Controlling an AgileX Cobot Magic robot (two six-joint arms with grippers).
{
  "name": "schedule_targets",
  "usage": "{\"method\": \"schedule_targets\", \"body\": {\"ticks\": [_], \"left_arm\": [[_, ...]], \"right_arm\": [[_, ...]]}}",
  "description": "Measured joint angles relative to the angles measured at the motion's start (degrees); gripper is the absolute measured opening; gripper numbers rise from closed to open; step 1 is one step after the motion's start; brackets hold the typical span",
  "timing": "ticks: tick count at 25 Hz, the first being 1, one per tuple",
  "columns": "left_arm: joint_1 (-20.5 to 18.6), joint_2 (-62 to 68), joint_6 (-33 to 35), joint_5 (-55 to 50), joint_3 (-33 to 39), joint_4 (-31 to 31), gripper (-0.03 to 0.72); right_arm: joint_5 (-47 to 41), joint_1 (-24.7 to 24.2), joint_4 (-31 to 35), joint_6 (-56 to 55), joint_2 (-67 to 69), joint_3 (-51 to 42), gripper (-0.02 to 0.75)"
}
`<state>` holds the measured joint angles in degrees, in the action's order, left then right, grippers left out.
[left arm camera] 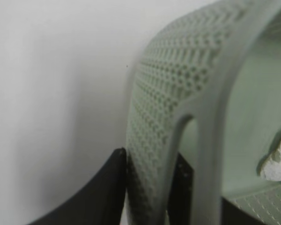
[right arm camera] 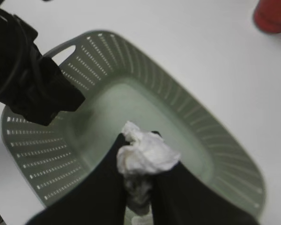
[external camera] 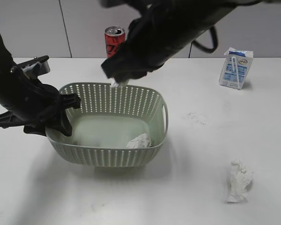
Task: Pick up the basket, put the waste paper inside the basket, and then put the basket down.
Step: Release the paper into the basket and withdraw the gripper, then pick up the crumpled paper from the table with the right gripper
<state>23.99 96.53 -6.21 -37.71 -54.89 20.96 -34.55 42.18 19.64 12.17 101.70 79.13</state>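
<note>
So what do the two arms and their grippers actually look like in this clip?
Both arms are black. The left gripper has blocky matte-black fingers and a grey metal fitting on its wrist. The right gripper is bulkier, with smooth, tapered black fingers and a looping black cable.

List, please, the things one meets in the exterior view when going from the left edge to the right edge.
left gripper → basket → loose paper wad on the table. The red can, the right gripper and the milk carton overlap these in left-right position, so they are left out.
</note>
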Motion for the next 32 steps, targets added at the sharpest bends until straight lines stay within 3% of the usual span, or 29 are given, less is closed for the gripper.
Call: {"method": "schedule_targets", "body": {"ticks": [2,5,8,13,15,18,24,27,32], "left_arm": [[0.0,0.0,0.0,0.0,0.0,0.1,0.213],[0.0,0.0,0.0,-0.1,0.0,0.1,0.213],[0.0,0.0,0.0,-0.3,0.0,0.1,0.213],[0.0,0.0,0.0,-0.4,0.0,0.1,0.213],[0.0,0.0,0.0,-0.4,0.0,0.1,0.213],[0.0,0.0,0.0,-0.4,0.0,0.1,0.213],[0.0,0.0,0.0,-0.3,0.0,0.1,0.213],[0.0,0.0,0.0,-0.3,0.0,0.1,0.213],[0.0,0.0,0.0,0.1,0.0,0.1,0.213]], "right_arm": [[-1.2,0.5,1.5,0.2,4.3,1.2,0.226],[-4.4,0.4,1.9,-0.1,8.6,2.6,0.492],[-10.3,-1.1,-3.7,-4.3,8.9,6.5,0.590],[-21.8,-11.1,-9.9,-8.6,3.6,10.6,0.591],[-23.8,-15.6,-11.0,-9.8,0.4,6.5,0.586],[-21.7,-20.4,-12.4,-14.4,-5.1,-6.8,0.582],[-8.7,-20.9,-14.1,-26.1,-10.6,-31.5,0.580],[-0.6,-20.9,-13.7,-28.7,-9.6,-37.8,0.577],[7.2,-20.9,-13.2,-29.4,-4.4,-39.8,0.572]]}}
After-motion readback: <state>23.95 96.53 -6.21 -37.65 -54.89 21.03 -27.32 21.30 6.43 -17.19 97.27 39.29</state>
